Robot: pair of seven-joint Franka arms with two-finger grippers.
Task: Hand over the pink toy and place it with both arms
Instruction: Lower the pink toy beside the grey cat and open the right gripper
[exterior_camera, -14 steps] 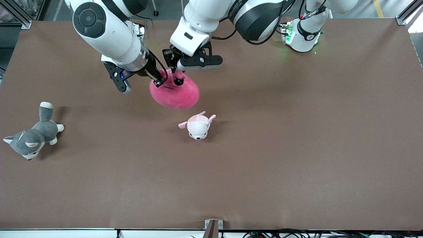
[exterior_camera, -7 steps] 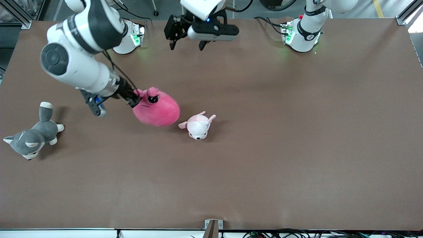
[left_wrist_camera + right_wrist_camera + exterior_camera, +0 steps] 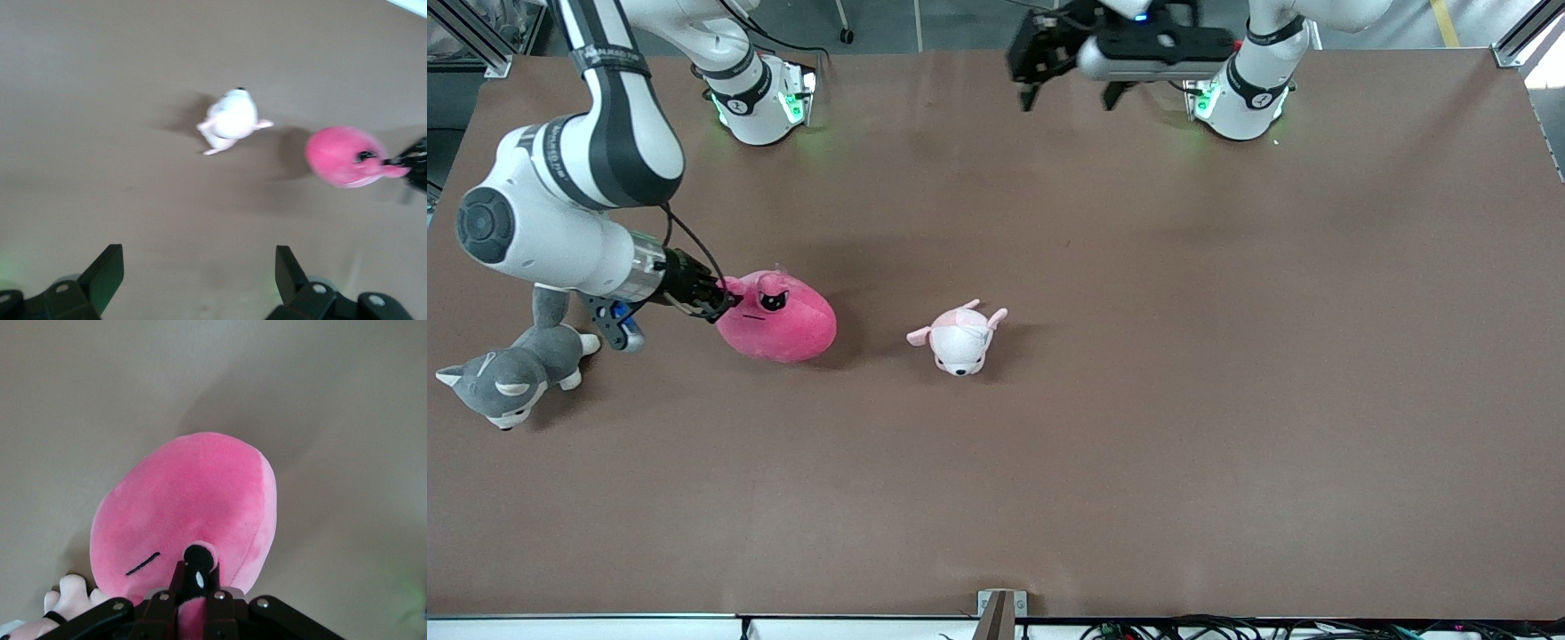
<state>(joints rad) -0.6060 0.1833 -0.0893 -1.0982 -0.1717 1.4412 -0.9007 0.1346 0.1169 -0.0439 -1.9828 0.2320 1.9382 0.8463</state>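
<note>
While right pincer (image 3: 720, 307) pinches pink toy (image 3: 783, 318), tips buried; left pincer (image 3: 1069, 96) gapes empty.

Pink toy (image 3: 783, 322): hot-pink rounded blob plush, soft pile, one bulging dark eye (image 3: 772, 301) facing up, thin dark line stitched on the body. Lies low over the table toward the right arm's end, between the grey husky plush and the small pale puppy plush. Right gripper (image 3: 716, 300) is clamped on a fold at its eye end. Left gripper (image 3: 1069, 89) hangs spread near its own base.
</note>
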